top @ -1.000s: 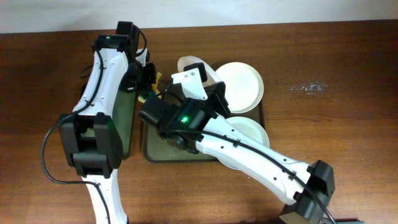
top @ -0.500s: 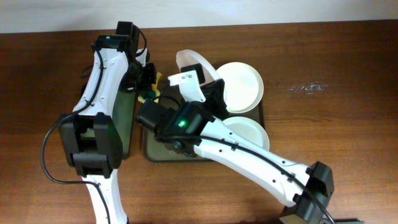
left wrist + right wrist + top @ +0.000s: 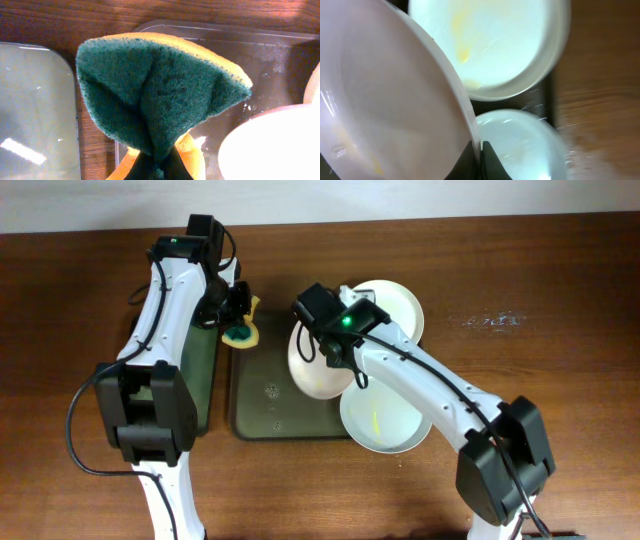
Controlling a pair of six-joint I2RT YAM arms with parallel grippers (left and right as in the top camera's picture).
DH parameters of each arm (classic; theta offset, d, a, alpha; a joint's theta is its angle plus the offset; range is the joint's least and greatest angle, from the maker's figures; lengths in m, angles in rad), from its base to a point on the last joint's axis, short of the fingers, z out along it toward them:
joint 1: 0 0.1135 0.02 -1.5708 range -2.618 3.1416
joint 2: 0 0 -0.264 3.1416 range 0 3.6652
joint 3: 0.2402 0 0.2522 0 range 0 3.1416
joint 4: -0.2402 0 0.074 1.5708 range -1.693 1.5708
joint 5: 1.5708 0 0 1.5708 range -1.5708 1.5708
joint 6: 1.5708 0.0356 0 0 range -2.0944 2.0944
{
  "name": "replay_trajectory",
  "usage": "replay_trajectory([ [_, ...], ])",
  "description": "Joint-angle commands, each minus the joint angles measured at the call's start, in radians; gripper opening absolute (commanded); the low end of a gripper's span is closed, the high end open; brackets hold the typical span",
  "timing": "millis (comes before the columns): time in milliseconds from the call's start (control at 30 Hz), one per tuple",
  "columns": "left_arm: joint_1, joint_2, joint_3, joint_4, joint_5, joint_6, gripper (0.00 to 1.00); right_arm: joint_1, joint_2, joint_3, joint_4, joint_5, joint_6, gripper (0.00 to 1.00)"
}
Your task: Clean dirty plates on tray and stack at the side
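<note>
Both pairs of jaws are clamped. The right gripper (image 3: 480,160) pinches the rim of a round, shallow white plate (image 3: 315,370), and the left gripper (image 3: 157,169) squeezes a yellow sponge with a green scouring face (image 3: 241,333). In the last second the right arm has swung its plate from the upper left of the dark olive-brown rectangular tray (image 3: 262,408) to frame centre. It is tilted, hollow side towards the unmoved sponge. Two more white plates (image 3: 395,305) (image 3: 385,425) lie at the tray's right. Scrubbing looks ready to begin, and nothing is stacked aside yet.
</note>
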Motion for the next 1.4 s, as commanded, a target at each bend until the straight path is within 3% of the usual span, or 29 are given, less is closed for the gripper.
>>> replay_trajectory([
  [0, 0.002, 0.001, 0.023, 0.004, 0.018, 0.013, 0.0, -0.009, -0.002, -0.049, 0.08, -0.188, -0.036, 0.04],
  [200, 0.002, 0.001, 0.023, 0.006, 0.018, 0.013, 0.0, -0.009, 0.004, -0.199, 0.265, -0.264, 0.031, 0.04],
  [367, 0.002, 0.001, 0.023, 0.006, 0.018, 0.013, 0.0, -0.009, 0.004, -0.245, 0.332, -0.319, -0.011, 0.04],
  [600, 0.002, 0.001, 0.023, 0.006, 0.018, 0.012, 0.0, -0.044, 0.004, -0.244, 0.375, -0.49, -0.353, 0.48],
  [700, 0.002, 0.001, 0.023, 0.006, 0.018, 0.013, 0.0, -0.098, 0.004, -0.244, 0.377, -0.568, -0.493, 0.52],
  [867, 0.002, 0.001, 0.023, 0.009, 0.018, 0.012, 0.0, -0.164, 0.012, -0.244, 0.412, -0.638, -0.65, 0.52],
  [1133, 0.002, 0.001, 0.023, 0.009, 0.018, 0.013, 0.0, -0.172, 0.087, -0.244, 0.484, -0.678, -0.66, 0.45],
  [1233, 0.002, 0.001, 0.023, 0.01, 0.018, 0.013, 0.0, -0.172, 0.104, -0.245, 0.501, -0.674, -0.633, 0.39],
  [1367, 0.002, 0.001, 0.023, 0.01, 0.018, 0.013, 0.0, -0.172, 0.148, -0.245, 0.545, -0.648, -0.523, 0.17],
])
